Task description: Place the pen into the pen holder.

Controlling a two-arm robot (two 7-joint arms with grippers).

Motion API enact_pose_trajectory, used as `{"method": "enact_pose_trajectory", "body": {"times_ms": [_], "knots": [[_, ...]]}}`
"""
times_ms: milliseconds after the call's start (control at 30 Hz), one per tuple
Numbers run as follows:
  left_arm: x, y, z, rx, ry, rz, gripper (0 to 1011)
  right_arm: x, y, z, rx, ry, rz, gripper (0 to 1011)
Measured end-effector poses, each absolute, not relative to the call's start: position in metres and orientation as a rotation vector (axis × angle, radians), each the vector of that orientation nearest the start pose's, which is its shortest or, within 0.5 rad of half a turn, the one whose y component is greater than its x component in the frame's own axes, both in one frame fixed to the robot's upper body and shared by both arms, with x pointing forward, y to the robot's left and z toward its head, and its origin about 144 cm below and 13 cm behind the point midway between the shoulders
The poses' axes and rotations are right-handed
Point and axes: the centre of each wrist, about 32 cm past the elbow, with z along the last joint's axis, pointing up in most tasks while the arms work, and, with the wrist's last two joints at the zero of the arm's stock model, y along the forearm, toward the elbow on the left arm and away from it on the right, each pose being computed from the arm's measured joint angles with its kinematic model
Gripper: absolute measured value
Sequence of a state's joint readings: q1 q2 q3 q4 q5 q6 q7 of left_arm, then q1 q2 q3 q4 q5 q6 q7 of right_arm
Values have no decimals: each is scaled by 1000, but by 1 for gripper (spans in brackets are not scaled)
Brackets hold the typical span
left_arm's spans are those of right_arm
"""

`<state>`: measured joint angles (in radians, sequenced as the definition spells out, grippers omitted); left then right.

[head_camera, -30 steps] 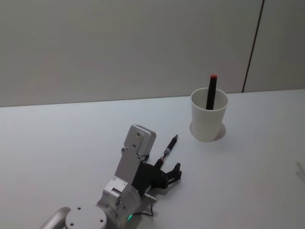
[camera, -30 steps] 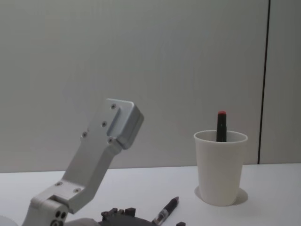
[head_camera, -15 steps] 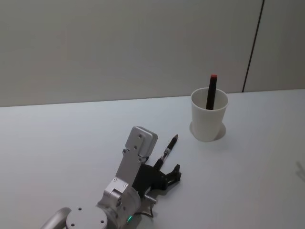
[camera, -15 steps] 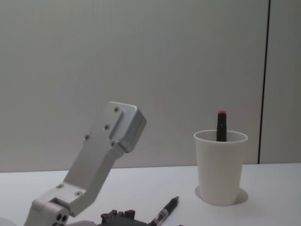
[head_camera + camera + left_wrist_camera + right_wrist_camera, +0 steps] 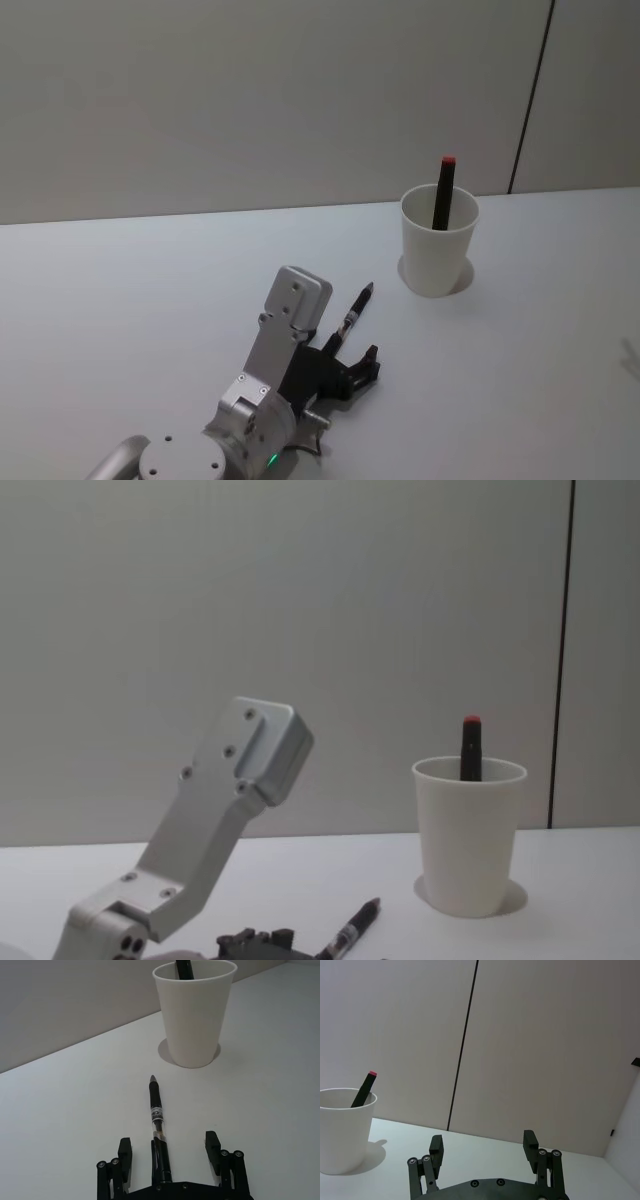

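White flat tabletop (image 5: pixel 120 300). Left gripper (image 5: pixel 168 1141) low over it, spread wide; right gripper (image 5: pixel 481 1141) above tabletop, also wide, empty. White tapered paper-cup pen holder (image 5: pixel 438 255) upright, red-capped black marker (image 5: pixel 443 190) leaning inside. Slim black pen (image 5: pixel 156 1115) flat on tabletop between left jaws, touching neither, tip toward holder, apart.

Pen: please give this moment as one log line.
left gripper: open, fingers astride pen | pen: flat on table, ungrasped | cup: upright, holds marker | right gripper: open, right of cup

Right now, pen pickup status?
Left gripper open, straddling black clear-barrelled pen, flat on white table. Right gripper open, idle low over table. White paper cup holds one red-capped marker; path unobstructed.
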<state>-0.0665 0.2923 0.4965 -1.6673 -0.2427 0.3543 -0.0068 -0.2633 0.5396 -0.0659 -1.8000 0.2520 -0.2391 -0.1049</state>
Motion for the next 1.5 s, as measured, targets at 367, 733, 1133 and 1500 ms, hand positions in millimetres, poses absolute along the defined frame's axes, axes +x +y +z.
{"method": "enact_pose_trajectory", "body": {"times_ms": [367, 733, 1133, 1500], "knots": [[438, 155, 1155, 333, 144, 1055, 687, 388, -325, 1162, -38, -308, -1450, 1001], [438, 155, 1155, 335, 144, 1056, 561, 388, -325, 1162, -38, -308, -1450, 1002], [438, 155, 1155, 336, 144, 1057, 486, 388, -325, 1162, -38, -308, -1450, 1001], [438, 155, 1155, 337, 144, 1057, 411, 388, -325, 1162, -38, -308, -1450, 1001]]}}
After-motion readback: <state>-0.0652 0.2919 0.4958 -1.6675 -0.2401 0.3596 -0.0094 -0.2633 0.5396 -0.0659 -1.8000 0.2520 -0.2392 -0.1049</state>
